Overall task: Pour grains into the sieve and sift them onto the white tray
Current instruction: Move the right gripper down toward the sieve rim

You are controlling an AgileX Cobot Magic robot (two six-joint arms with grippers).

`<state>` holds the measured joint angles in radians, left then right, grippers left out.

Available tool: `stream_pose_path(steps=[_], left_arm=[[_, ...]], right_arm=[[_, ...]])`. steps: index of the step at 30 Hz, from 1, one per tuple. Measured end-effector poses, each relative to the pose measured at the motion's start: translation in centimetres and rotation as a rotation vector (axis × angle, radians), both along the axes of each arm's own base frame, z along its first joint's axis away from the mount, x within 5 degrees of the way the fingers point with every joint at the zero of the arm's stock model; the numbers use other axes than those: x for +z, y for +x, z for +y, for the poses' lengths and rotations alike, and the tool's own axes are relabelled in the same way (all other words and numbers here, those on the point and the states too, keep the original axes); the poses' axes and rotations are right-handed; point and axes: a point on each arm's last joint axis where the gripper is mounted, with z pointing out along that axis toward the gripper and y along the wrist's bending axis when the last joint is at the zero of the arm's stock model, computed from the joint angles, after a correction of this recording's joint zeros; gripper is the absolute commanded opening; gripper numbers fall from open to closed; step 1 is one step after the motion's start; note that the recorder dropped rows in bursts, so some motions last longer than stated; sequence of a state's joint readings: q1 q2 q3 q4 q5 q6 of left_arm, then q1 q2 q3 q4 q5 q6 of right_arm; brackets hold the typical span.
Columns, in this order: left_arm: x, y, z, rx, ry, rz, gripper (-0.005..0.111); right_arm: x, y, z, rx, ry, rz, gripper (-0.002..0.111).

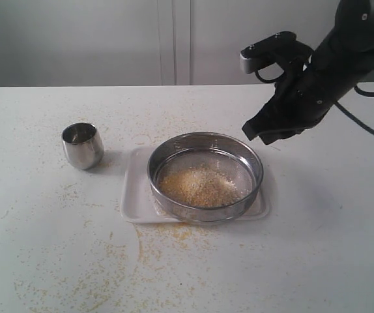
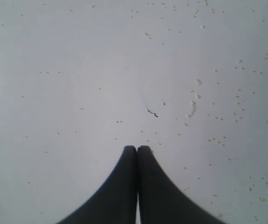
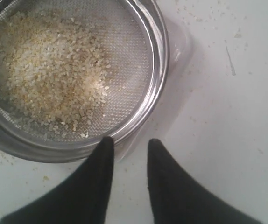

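Sieve: the sieve (image 1: 203, 214) sits flat on the white tray (image 1: 133, 203), mesh down, with its rim free all the way round.
Grains: the grains (image 1: 200, 186) lie in a pale heap on the mesh, bunched near the sieve's middle. Strays speckle the table (image 1: 317, 248) around the sieve.
Cup: the steel cup (image 1: 83, 145) stands upright, well apart from the sieve, on the side away from my right arm.
Right gripper: my right gripper (image 3: 128, 144) hovers above the table just beside the sieve's rim. Its jaws are parted with nothing between them.
Left gripper: my left gripper (image 2: 137, 149) is pressed shut and empty over speckled table. The sieve is nowhere in its view.
Stage: pouring looks done, I'd say, and the sifting is not yet begun.
Handling: I expect a stiff, fairly light steel ring with a smooth, slippery wall. The load is loose and will slide at any tilt. The mesh looks thin, so I won't pinch it.
Hold: I'd grip the upright wall nearest my right gripper, one finger inside and one outside, clear of the heap.
Risk: shake too hard and grains could hop over the tray's low rim.
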<state>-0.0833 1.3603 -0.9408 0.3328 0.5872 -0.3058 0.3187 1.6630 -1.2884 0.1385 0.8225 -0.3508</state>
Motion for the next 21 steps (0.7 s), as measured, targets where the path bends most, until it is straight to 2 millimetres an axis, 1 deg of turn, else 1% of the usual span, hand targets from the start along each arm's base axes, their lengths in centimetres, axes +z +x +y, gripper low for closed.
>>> stream_pose_path(steps=[3,5,13,21], left_arm=[[0.0,0.0,0.0,0.0,0.0,0.0,0.0],[0.0,0.0,0.0,0.0,0.0,0.0,0.0],[0.0,0.0,0.0,0.0,0.0,0.0,0.0],[0.0,0.0,0.0,0.0,0.0,0.0,0.0]], right_arm=[[-0.5,0.8,0.3,-0.001,0.001,0.011,0.062],[-0.8,1.4,0.6,-0.005,0.011,0.018,0.068],[-2.0,4.1,1.5,-0.071,0.035,0.06,0.069],[-4.3,6.5,2.3,-0.088,0.017,0.151,0.068]])
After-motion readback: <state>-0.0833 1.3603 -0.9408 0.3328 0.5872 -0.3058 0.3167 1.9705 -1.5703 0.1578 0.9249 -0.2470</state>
